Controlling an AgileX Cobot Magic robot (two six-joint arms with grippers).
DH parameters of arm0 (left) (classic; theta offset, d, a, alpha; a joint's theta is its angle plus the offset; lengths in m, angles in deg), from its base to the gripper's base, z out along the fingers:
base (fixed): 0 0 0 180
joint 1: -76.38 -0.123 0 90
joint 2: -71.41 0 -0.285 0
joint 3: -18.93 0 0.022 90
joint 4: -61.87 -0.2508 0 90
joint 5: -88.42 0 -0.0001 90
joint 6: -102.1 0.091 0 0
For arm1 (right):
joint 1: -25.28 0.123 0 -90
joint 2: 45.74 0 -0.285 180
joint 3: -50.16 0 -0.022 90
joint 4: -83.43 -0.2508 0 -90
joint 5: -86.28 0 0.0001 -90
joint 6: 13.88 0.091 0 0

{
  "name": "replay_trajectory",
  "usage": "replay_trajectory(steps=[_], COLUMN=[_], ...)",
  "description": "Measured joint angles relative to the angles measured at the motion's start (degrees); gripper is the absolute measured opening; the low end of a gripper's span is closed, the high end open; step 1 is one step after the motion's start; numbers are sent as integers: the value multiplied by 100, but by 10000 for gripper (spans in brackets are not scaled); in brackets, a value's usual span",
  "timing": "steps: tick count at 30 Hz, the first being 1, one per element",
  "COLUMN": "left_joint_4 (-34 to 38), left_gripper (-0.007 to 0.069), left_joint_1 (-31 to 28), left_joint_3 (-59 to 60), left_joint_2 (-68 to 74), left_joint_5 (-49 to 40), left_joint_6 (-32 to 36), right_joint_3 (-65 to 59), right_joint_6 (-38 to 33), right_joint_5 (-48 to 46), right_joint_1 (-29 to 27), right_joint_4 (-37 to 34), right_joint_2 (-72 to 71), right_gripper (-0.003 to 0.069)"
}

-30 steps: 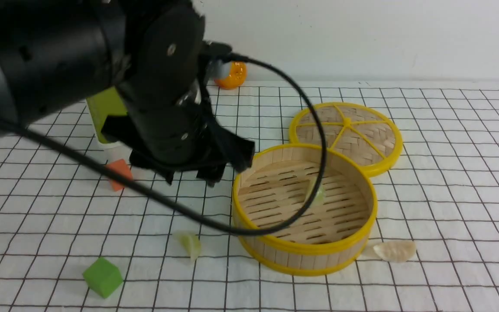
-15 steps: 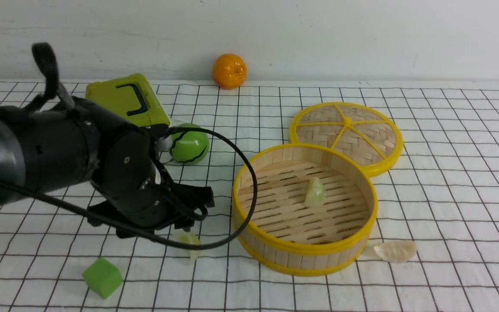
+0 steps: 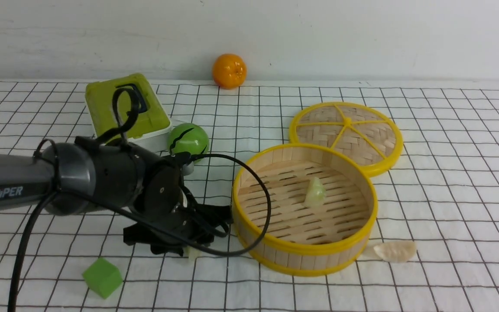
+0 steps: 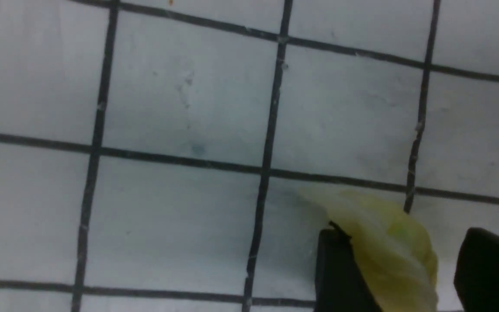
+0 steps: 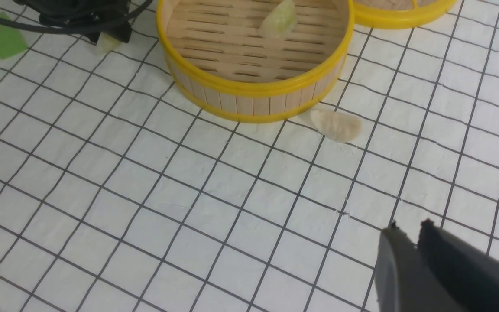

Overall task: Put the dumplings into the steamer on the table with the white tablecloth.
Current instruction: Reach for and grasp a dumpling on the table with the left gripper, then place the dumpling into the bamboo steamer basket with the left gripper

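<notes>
Dumplings: green one (image 3: 315, 193) in steamer (image 3: 306, 250), whitish one (image 3: 394, 250) on white tablecloth (image 3: 448, 195) just beside its wall. Within the last second, left gripper (image 3: 191, 247) brought down over second green dumpling (image 4: 383, 242); jaws astride, narrowing, not clamped. Right gripper (image 5: 409, 242) near-closed, empty. Second pickup likely next.

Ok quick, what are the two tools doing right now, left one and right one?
Left tool: open around a green dumpling, not gripping yet.
Right tool: nearly shut, holding nothing.
</notes>
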Motion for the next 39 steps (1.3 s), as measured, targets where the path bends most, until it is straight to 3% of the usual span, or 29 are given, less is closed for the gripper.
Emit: replay_trajectory(steps=[6,13,19,25,31,39], left_joint_4=[-78,-85,68,178,173,276], left_gripper=[198,197,197,197,197,197], left_joint_1=[0,62,609,897,902,902], left_joint_3=[-48,-1105,-2887,-3702,-3776,-3776], left_joint_2=[19,-120,-355,-6,851,1532], left_joint_5=[-67,-1461,-2338,-2386,-2258,-1455], left_joint_6=[7,770,1570,1632,1632,1598], right_joint_3=[0,0,-36,-265,-532,-616], right_joint_6=[0,0,0,0,0,0], right_joint_5=[0,0,103,143,132,167], right_joint_1=[0,0,0,0,0,0], right_joint_4=[0,-2,-2,-7,-9,-9], right_joint_2=[0,0,0,0,0,0], right_gripper=[80,84,90,93,93,98])
